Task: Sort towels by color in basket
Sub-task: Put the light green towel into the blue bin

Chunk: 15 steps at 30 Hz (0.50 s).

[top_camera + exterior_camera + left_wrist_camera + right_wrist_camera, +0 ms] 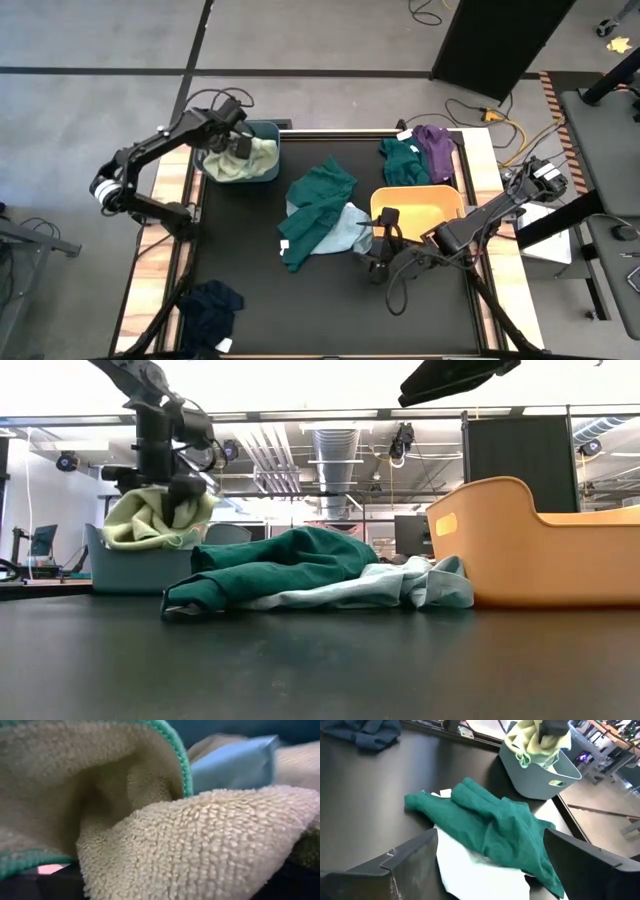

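Pale green towel [243, 158] is clenched by left gripper [238, 146] inside grey-blue basket [268, 130]; right gripper [385, 240], released, is held beside orange basket [452, 199].

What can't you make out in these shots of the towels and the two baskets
- Left gripper: in the high and low views it is sunk in the pale green towel at the blue-grey basket; its wrist view is filled with cloth, so the fingers are hidden.
- Light blue towel: mostly covered by the dark green towel in the high, low and right wrist views.
- Orange basket: its wall hides the inside in the low view.
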Motion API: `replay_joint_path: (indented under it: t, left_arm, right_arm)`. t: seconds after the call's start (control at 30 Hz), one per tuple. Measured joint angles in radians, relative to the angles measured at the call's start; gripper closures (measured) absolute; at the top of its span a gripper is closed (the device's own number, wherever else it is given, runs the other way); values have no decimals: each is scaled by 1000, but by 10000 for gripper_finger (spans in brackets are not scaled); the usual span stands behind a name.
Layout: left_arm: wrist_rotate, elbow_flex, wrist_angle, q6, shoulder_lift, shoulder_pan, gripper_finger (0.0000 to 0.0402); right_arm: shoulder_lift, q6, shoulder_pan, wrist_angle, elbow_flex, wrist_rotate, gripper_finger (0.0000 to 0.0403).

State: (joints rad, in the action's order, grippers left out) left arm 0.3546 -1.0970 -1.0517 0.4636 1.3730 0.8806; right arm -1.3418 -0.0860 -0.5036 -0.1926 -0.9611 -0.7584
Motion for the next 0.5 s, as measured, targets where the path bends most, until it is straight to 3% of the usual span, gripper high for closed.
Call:
replay_joint_path:
  t: [0.1,0.23,0.33,0.5]
  left_arm:
    - [-16,5,-34,8,35,13,115]
    - [-134,11,-86,-9,95,29,111]
    - [-202,-1,-111,-62,121,29,116]
    - [-164,-82,-125,-86,117,39,155]
  right_arm:
    - [0,-12,-2,-6,0,10,48]
    - [-1,-22,-2,-19,1,106,48]
    - [-3,-26,-3,-18,8,120,48]
    - [-3,-26,-2,-18,25,119,49]
